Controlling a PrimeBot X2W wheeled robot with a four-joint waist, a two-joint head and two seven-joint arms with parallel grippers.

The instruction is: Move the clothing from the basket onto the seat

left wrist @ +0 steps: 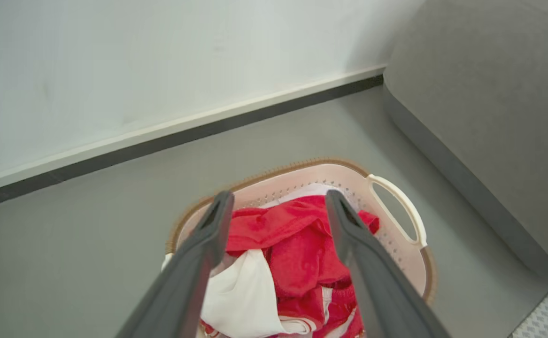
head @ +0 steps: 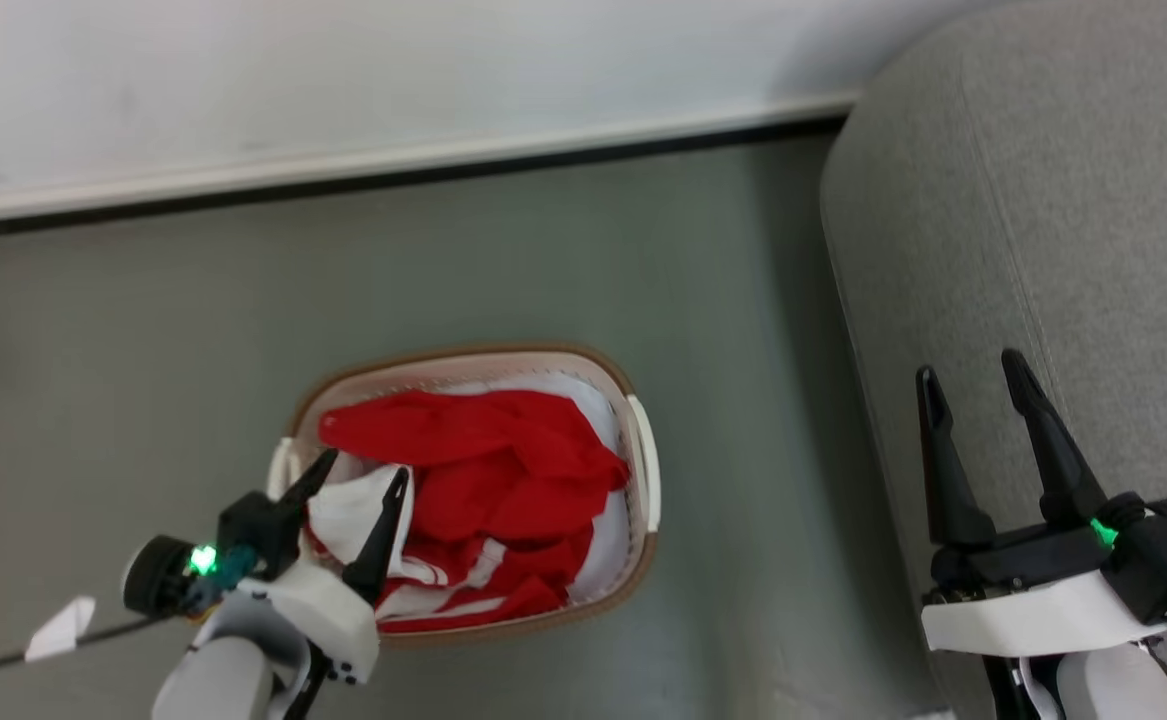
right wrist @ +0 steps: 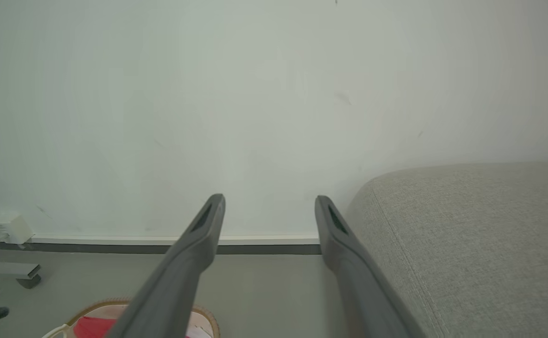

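Nearest the head camera, the left gripper point(head: 368, 463), a white-cased hand with two long dark fingers, hangs over the near left part of the basket, its fingers spread as wide as they go and nothing held between them. Whether the tips touch the fabric cannot be told. In the left wrist view the same left gripper point(left wrist: 278, 197) frames the heap of cloth below it. At the lower right, the right gripper point(head: 970, 364) is set before the rounded edge of the sofa, its dark fingers also wide apart and empty. Its own wrist view shows the right gripper point(right wrist: 269, 198) pointing at the wall, with air between the fingers. Just beyond the left fingers stands the rounded-rectangle cream-white plastic laundry basket point(head: 646, 460) with a brown rim, perforated walls point(left wrist: 349, 180) and a side handle. The soft red clothing with white panels and thin white stripes point(head: 503, 470) lies crumpled inside it, a white piece nearest the left fingers and red folds point(left wrist: 297, 249) behind. The basket rests on a smooth grey floor point(head: 543, 250), near the seat but apart from it. The seat, a large light-grey fabric sofa point(head: 1063, 200), rises on the right with no clothing on the part in view. Farthest off, a white wall point(head: 343, 70) meets the floor along a dark skirting strip point(head: 393, 178).
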